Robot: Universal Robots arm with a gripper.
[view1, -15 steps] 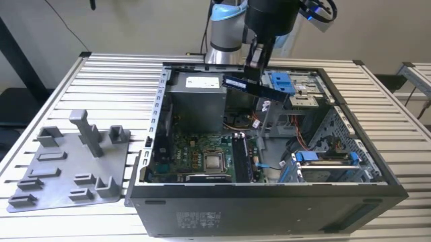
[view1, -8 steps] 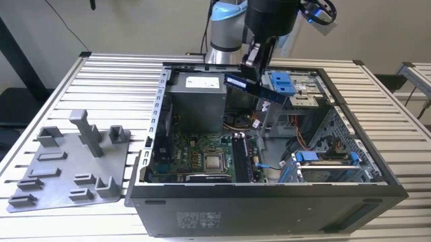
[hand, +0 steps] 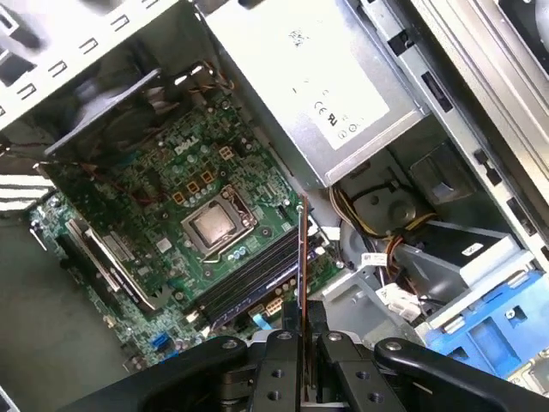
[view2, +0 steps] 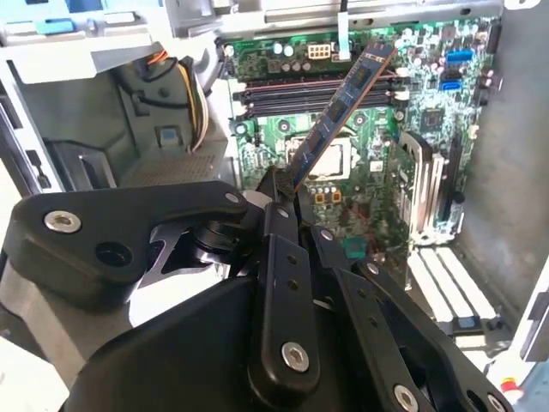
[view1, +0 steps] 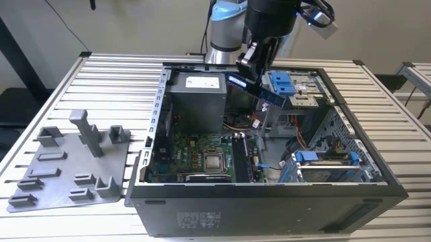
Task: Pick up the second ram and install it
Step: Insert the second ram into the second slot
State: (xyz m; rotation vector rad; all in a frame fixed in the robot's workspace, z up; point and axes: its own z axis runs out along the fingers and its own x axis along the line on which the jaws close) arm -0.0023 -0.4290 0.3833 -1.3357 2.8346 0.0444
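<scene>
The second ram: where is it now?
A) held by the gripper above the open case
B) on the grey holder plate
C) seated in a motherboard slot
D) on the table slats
A: the gripper is shut on the second ram, holding it tilted in the air, clear of the motherboard slots.

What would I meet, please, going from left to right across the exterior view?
Grey holder plate → left wall of the open computer case → grey power supply → the second ram, tilted and gripped by the gripper above the case → blue-handled drive cage.
</scene>
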